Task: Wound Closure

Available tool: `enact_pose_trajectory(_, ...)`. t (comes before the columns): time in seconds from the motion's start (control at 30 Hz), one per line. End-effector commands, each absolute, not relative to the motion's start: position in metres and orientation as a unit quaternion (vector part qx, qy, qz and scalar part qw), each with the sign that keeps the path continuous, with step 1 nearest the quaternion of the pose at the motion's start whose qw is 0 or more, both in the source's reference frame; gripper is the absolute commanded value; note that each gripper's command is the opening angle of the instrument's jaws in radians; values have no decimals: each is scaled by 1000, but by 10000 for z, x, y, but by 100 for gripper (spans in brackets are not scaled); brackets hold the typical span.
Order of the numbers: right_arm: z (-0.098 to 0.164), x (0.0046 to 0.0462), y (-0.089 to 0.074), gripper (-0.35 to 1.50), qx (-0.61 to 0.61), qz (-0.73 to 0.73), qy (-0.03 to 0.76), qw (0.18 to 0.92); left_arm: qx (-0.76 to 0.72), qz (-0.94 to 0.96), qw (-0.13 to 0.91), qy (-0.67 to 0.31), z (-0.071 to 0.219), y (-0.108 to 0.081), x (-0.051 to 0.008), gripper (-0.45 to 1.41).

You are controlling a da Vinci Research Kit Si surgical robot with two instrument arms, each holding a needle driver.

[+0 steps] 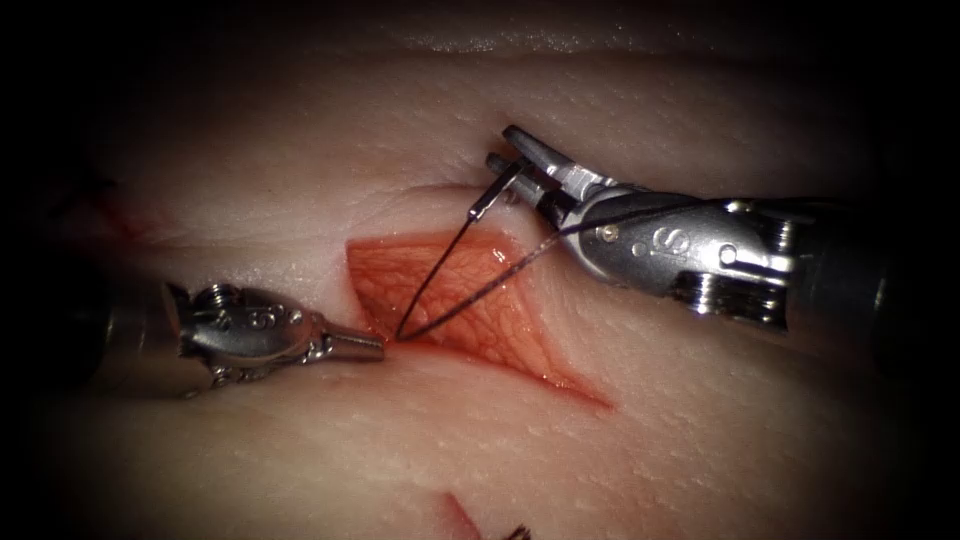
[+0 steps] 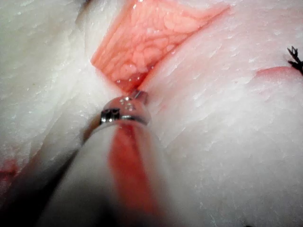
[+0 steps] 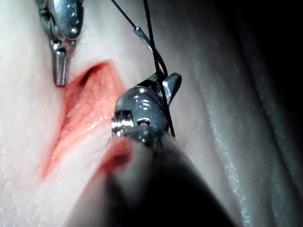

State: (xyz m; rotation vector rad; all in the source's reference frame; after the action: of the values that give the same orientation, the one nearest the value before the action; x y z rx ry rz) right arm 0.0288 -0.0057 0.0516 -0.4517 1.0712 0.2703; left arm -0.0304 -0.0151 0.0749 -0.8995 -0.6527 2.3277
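The cut lies open and red in the pale tissue. My right tool sits over the cut's upper right end, jaws shut on the needle near its tail; the rest of the curve is hidden behind the jaws. Thread runs from the tail down to the cut's left edge, then back up across the right tool. My left tool rests shut with its tip at that left edge, beside the thread's low point, holding nothing I can see. The right wrist view shows needle, jaws and left tool.
A cut thread end pokes from the tissue near the front, next to the end of another red cut. A red smear marks the tissue at far left. The left wrist view shows the same thread end.
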Motion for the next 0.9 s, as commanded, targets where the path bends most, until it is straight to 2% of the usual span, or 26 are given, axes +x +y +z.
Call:
enact_pose_trajectory(0.03,521,300,-52,-35,-187,169,514,820,-335,864,284,-246,746,-144,-311,-27)
enact_pose_trajectory(0.1,524,303,-52,-35,-175,183,519,816,-339,867,280,-235,730,-133,-311,-20)
enact_pose_trajectory(0.23,531,311,-55,-35,-155,177,518,823,-371,862,286,-195,691,-105,-316,9)
enact_pose_trajectory(0.3,537,320,-61,-35,-136,173,529,820,-392,856,290,-168,653,-76,-325,32)
enact_pose_trajectory(0.53,542,324,-64,-35,-86,232,542,803,-396,857,295,-149,634,-62,-338,34)
enact_pose_trajectory(0.77,535,318,-59,-35,-111,187,542,812,-399,859,288,-144,658,-76,-335,25)
enact_pose_trajectory(0.9,531,315,-53,-35,-35,313,558,768,-396,860,284,-151,676,-91,-337,22)
